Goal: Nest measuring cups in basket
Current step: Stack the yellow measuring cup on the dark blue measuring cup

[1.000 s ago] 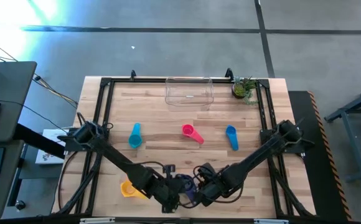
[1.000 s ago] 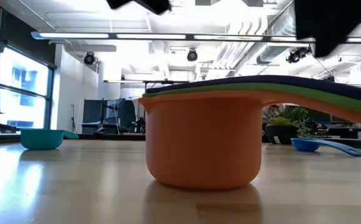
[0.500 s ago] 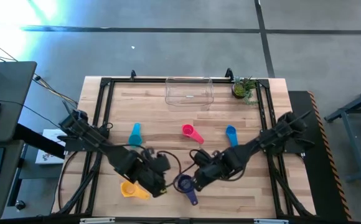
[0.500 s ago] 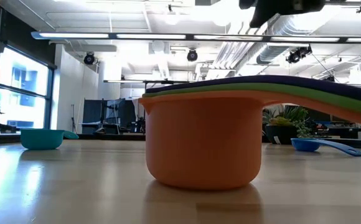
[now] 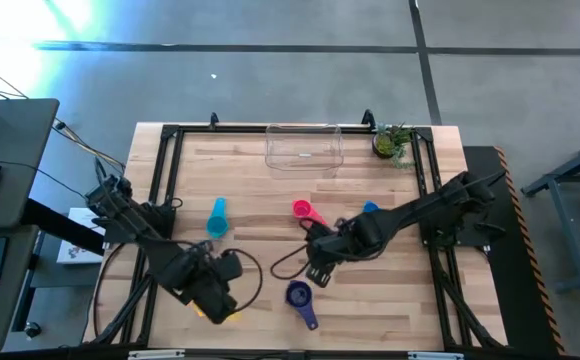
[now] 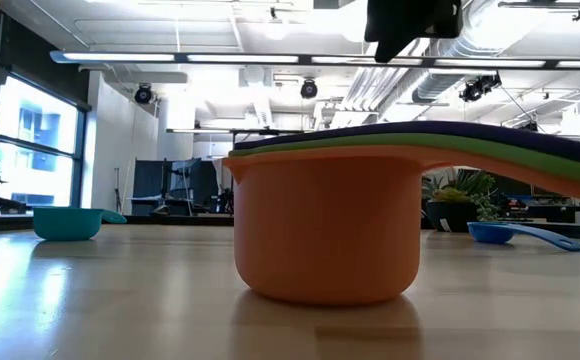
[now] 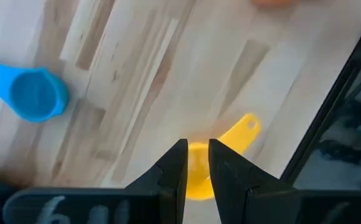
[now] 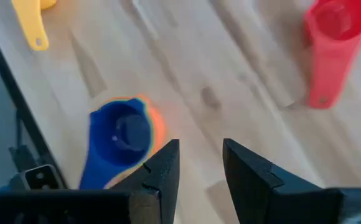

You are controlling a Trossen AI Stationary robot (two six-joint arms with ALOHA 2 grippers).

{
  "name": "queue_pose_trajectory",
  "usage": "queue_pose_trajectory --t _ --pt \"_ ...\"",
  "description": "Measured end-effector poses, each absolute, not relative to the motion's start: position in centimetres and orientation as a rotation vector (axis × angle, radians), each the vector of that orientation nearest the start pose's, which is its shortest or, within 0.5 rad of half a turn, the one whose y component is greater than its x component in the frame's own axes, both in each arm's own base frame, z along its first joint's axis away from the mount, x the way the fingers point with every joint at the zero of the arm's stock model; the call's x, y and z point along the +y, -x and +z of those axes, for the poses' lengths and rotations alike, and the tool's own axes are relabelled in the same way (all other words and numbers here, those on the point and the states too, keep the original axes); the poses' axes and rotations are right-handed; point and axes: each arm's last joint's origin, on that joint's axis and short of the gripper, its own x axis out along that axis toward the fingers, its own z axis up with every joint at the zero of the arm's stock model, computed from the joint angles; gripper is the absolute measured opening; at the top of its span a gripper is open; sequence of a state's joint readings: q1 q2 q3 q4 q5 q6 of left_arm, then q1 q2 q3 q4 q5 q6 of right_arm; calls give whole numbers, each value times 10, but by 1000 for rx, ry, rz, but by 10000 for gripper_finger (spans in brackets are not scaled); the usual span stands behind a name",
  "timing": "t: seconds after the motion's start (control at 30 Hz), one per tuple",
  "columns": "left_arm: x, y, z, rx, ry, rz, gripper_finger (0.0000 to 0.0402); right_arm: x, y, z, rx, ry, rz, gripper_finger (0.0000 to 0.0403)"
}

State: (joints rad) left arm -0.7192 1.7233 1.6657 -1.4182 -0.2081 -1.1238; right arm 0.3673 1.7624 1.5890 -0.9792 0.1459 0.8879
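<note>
Left gripper [image 7: 196,163] is held high over the yellow cup [image 7: 224,155] at the counter's [image 5: 270,170] front left, fingers [image 7: 171,168] parted by a narrow slit, nothing gripped; likely lined up for a pick. Teal cup [image 5: 216,217] lies loose further back. Nested stack [image 5: 298,296] is left front-centre, outside the basket [image 5: 303,146] at the far edge. Right gripper [image 8: 199,165] hovers just behind the stack, fingers somewhat apart, empty, red cup [image 5: 307,212] and blue cup [image 5: 372,220] beyond it

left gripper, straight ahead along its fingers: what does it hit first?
Likely the yellow cup: it lies right past the left gripper, seen through the gap between its tips. Depth is unclear, so it may still be above it.
</note>
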Motion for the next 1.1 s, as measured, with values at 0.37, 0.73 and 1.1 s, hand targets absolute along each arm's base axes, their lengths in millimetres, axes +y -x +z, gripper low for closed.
queue_pose_trajectory --t 0.37,0.73,1.1 --pt "-220 -213 314 1374 135 359 56 89 -306 340 1039 -443 -267 114" --pt "-216 -203 276 1468 71 320 56 70 -276 369 981 -456 -273 114" --pt "-199 -186 266 1429 -4 86 55 67 -276 369 972 -573 -349 114"
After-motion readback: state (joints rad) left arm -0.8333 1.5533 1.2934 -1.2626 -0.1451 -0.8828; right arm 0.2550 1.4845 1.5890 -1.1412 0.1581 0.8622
